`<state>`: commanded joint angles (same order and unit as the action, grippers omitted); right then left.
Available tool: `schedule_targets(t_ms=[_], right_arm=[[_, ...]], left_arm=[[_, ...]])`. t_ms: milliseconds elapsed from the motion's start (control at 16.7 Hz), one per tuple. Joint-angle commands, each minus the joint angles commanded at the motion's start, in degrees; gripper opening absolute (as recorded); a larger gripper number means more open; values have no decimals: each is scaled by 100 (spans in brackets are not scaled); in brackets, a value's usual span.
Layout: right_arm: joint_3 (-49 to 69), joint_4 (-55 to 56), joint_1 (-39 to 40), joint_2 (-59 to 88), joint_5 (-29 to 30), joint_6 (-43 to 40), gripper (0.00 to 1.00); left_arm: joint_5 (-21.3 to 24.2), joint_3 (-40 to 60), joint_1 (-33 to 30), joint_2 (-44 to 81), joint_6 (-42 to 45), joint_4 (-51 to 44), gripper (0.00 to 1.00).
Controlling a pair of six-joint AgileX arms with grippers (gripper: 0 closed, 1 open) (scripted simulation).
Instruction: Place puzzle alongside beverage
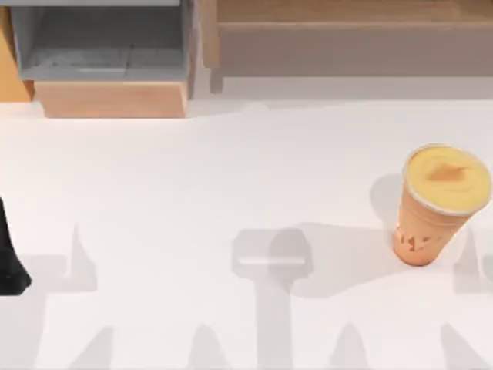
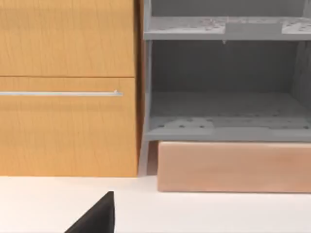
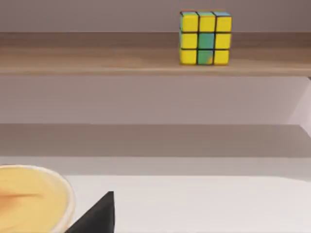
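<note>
1. Top view: the beverage (image 1: 439, 204), a tapered orange cup with a creamy yellow top and clear rim, stands upright on the white counter (image 1: 192, 193) near its right side.
2. Top view: a dark piece of the left arm (image 1: 9, 258) sits at the counter's left edge, well apart from the cup; its fingers can't be made out, so open or closed: cannot tell.
3. Top view: at the far edge there is a grey open shelf unit (image 1: 100, 42) on a light wooden base (image 1: 112, 99) toward the left, and a long wooden shelf (image 1: 347, 38) toward the right.
4. Right wrist view: the puzzle (image 3: 205, 38), a 3x3 tile cube, mostly yellow with green, teal and a bit of orange, sits upright on the upper board of the wooden shelf (image 3: 97, 53), not on the counter.
5. Right wrist view: the cup's creamy top (image 3: 29, 199) is close to the camera, well apart from the cube; the cube is up on the shelf behind the cup.
6. Right wrist view: a black wedge of the right gripper (image 3: 97, 216) pokes in at the frame edge; too little is visible, so the state of its fingers: cannot tell.
7. Left wrist view: a wooden cabinet front (image 2: 68, 87) with a thin metal handle bar (image 2: 60, 93) stands beside the grey shelf unit (image 2: 226, 87) on its wooden base (image 2: 233, 167); a black wedge of the left gripper (image 2: 97, 216) is at the frame edge.
</note>
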<state>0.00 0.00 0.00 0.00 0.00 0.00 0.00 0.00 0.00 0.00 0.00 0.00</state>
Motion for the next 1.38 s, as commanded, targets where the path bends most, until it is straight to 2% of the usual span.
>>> schedule_targets(t_ms=[240,480,1380], right_arm=[[115,147,-1,177,-14,3,100],[709,915,-37,1266,-61,5,100],[4184,5456,-396,9701,-205,59,100]], left_arm=[[0,0,0,0,0,0,100],[0,0,0,0,0,0,100],[0,0,0,0,0,0,100]])
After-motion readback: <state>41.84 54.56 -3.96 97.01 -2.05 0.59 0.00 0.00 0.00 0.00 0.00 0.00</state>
